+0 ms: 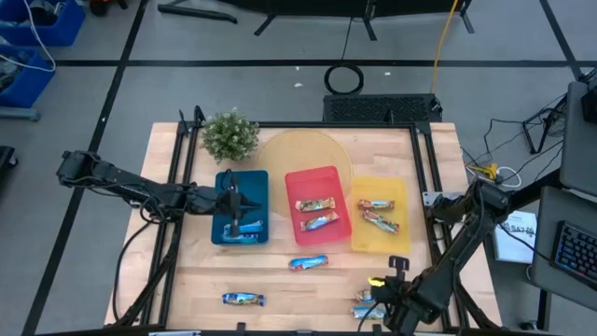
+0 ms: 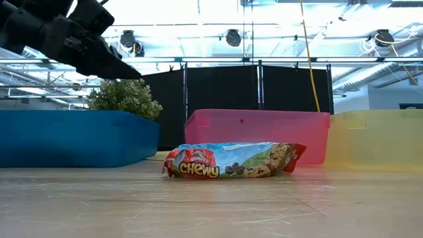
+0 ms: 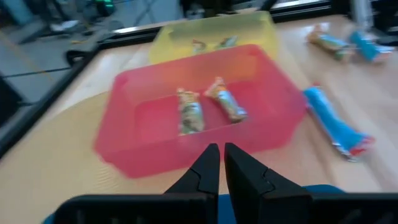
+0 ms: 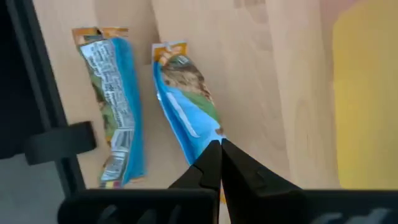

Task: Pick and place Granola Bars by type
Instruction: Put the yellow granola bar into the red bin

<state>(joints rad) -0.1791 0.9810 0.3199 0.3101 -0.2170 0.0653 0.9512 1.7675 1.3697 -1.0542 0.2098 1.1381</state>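
Note:
Several foil-wrapped granola bars show. Two lie in the red tray (image 1: 317, 183), two in the yellow tray (image 1: 396, 191), and some in the blue tray (image 1: 220, 229). Loose on the table are one bar (image 1: 308, 263) before the red tray, one (image 1: 242, 299) near the near edge, and two side by side (image 1: 367, 304) at the near right. My left gripper (image 3: 221, 163) hangs shut over the blue tray. My right gripper (image 4: 219, 155) is shut, its tips over one end of the inner bar (image 4: 186, 106) of the pair; the other bar (image 4: 115, 99) lies beside it. My right gripper stands, fingers pointing down, over the end (image 4: 208, 134) of the bar, which lies flat on the table. Its own fingers hide that end, so I cannot tell whether they touch the wrapper.
A potted plant (image 1: 230, 135) stands at the far left behind the blue tray. A round pale board (image 1: 298, 149) lies under the far part of the red tray. Dark frame rails (image 1: 429, 177) run along both table sides. Bare wood lies between the trays and the near edge.

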